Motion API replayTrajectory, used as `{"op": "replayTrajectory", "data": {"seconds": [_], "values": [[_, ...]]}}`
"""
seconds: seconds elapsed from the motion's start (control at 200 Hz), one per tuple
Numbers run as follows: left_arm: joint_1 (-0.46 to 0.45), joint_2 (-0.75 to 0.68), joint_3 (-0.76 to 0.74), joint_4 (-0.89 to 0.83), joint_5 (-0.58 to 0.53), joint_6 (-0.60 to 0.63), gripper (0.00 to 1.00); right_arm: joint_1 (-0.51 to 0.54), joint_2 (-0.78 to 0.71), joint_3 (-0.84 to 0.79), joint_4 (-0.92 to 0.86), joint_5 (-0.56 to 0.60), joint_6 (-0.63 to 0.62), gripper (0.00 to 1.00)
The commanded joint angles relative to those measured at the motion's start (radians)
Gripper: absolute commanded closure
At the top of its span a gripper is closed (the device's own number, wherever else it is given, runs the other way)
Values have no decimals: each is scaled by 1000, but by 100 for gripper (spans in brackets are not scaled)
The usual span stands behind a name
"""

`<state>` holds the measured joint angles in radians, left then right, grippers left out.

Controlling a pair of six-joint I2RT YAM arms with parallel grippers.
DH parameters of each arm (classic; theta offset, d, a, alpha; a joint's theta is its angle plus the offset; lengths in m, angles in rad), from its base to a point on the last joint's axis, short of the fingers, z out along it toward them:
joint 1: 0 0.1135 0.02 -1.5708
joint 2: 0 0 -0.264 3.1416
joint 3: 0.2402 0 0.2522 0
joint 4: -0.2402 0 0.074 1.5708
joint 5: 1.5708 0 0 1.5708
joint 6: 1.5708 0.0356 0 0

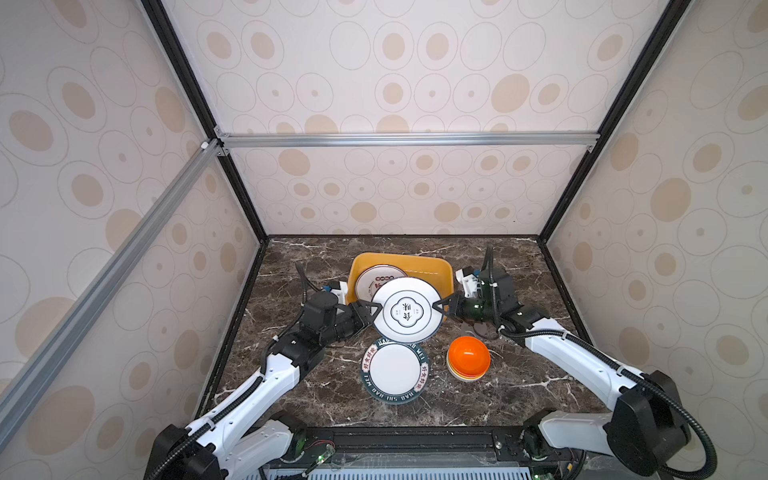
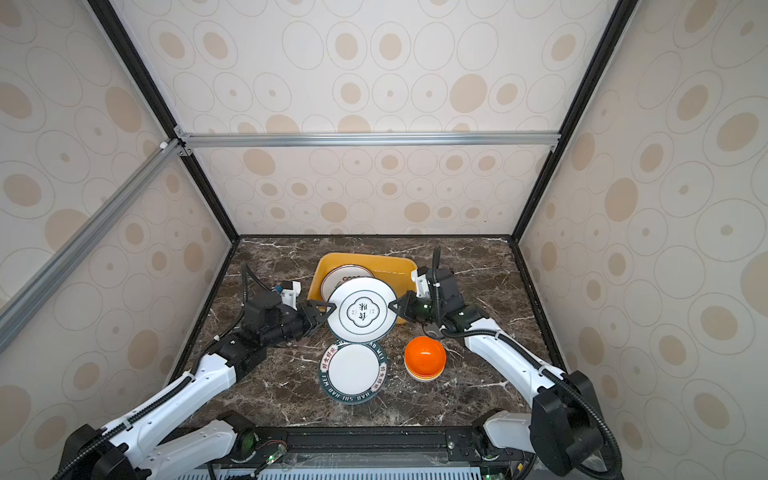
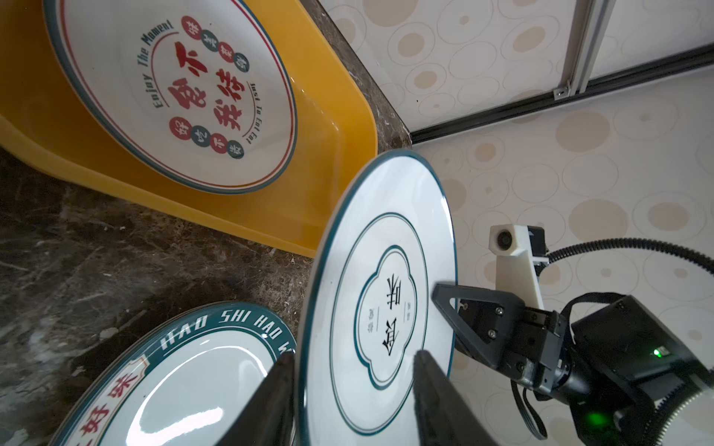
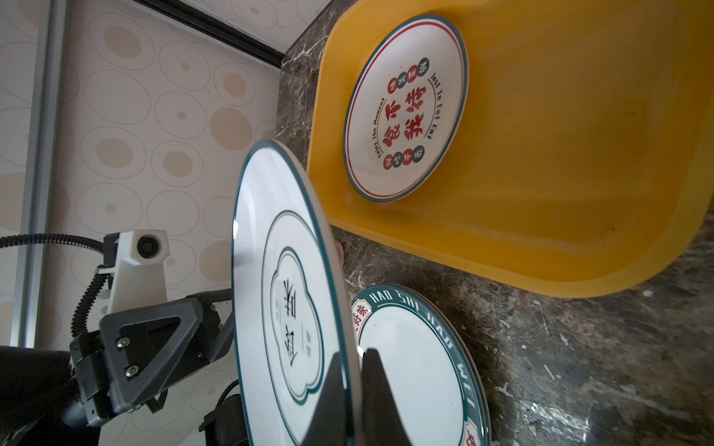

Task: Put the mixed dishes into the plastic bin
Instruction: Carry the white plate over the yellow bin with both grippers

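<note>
A white plate (image 1: pixel 406 309) (image 2: pixel 362 309) with a thin green rim and a central emblem hangs tilted above the table, at the near edge of the mustard-yellow plastic bin (image 1: pixel 432 264) (image 2: pixel 399 262). My right gripper (image 1: pixel 436 305) (image 4: pixel 355 353) is shut on the plate's right rim (image 4: pixel 286 293). My left gripper (image 1: pixel 376 306) (image 3: pixel 353 357) is open, its jaws standing apart on either side of the left rim (image 3: pixel 378 301). A plate with red-black characters (image 1: pixel 376 279) (image 3: pixel 185 89) (image 4: pixel 405 112) lies in the bin (image 3: pixel 347 127) (image 4: pixel 541 193).
A stack of plates with a dark green lettered rim (image 1: pixel 395 370) (image 2: pixel 353 371) (image 3: pixel 185 370) (image 4: pixel 417 367) lies on the marble table just in front of the held plate. Stacked bowls, orange on top (image 1: pixel 468 357) (image 2: pixel 425 357), stand to its right. Something brownish and translucent (image 1: pixel 478 331) shows under my right wrist.
</note>
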<state>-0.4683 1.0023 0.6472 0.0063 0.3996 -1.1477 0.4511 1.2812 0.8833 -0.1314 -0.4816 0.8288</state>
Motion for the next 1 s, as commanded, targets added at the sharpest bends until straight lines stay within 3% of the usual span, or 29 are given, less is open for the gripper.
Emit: {"op": "replayTrajectory", "data": {"seconds": [0.0,0.3,0.995], "values": [[13,-42,28,-1,-17,23,45,-10,17,55,6,35,0,100],[18,-136,1,-121,-93,61,42,-27,134,147,-5,75,-3,100],[19,-238,-81,-176,-125,36,39,-33,520,433,25,125,52,100]]}}
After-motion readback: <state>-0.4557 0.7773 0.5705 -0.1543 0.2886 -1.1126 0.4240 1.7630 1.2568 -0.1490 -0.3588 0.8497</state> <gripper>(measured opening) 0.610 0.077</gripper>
